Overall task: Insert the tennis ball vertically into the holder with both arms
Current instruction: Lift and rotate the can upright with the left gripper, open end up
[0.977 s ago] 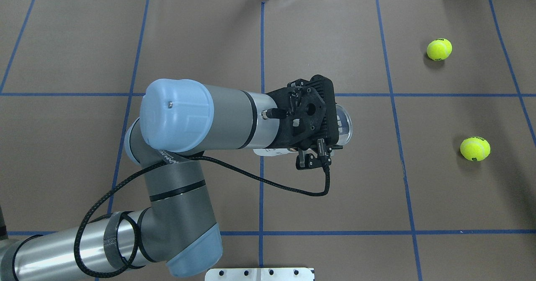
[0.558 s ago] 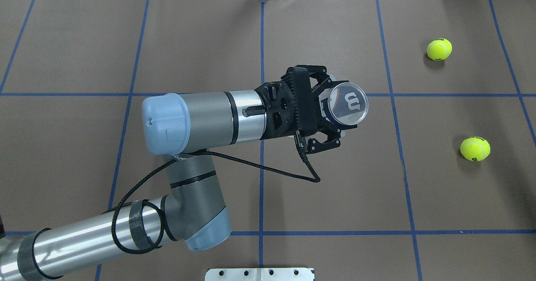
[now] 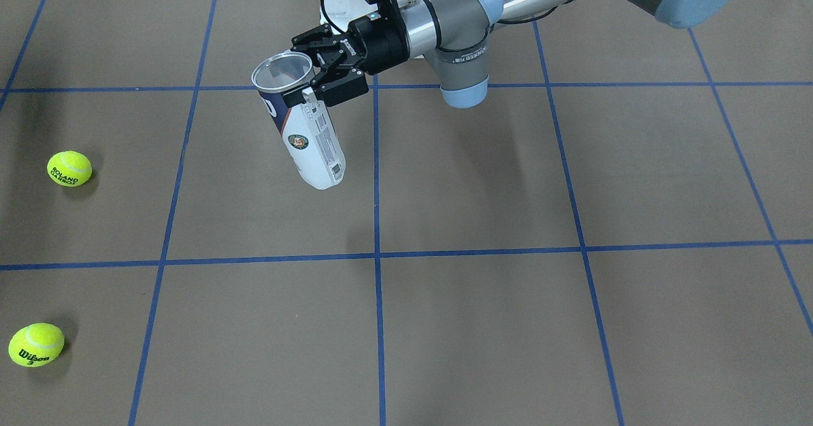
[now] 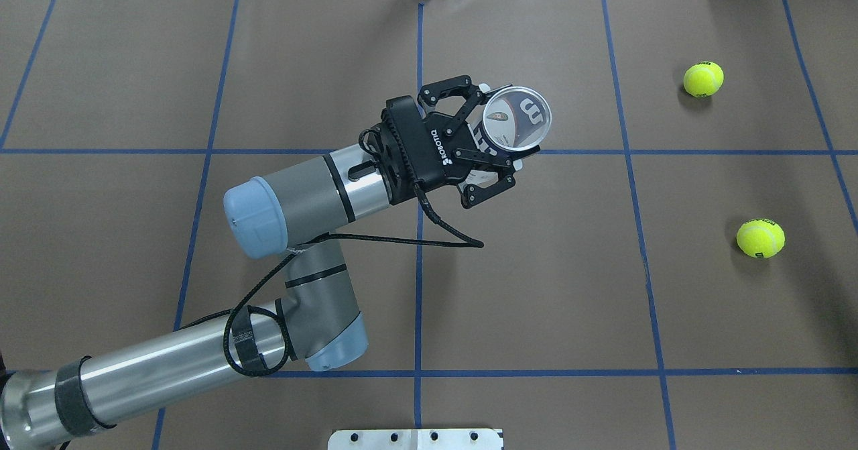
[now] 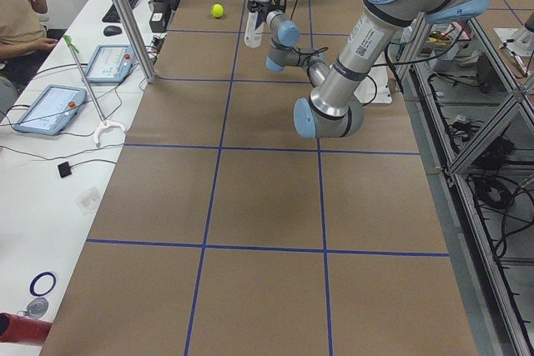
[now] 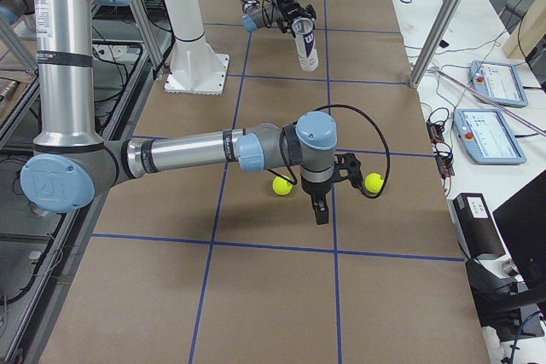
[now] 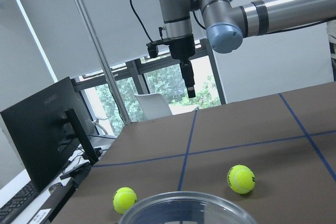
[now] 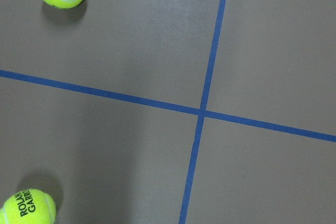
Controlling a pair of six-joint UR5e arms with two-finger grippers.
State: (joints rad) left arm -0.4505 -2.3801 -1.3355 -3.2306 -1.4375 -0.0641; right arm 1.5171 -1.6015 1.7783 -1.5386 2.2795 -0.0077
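My left gripper (image 4: 493,140) is shut on the holder (image 4: 516,118), a clear can with a white and navy label. It holds the can off the table, open mouth up and tilted; it also shows in the front view (image 3: 308,137). The can's rim (image 7: 184,205) fills the bottom of the left wrist view. Two yellow tennis balls (image 4: 703,78) (image 4: 760,238) lie on the table at the right. My right gripper (image 6: 320,204) hangs pointing down above the table between the balls; it also shows in the left wrist view (image 7: 190,85). I see it edge-on and cannot tell if it is open.
The table is brown paper with a blue tape grid (image 4: 419,262). A white bolted pedestal (image 4: 415,438) sits at the near edge. Tablets and cables lie on side tables (image 6: 495,83). A person sits beyond the table's left end (image 5: 21,14).
My left arm turned the can from under the gripper to mouth-up, then carried it toward the far side and slightly left. The balls have not moved.
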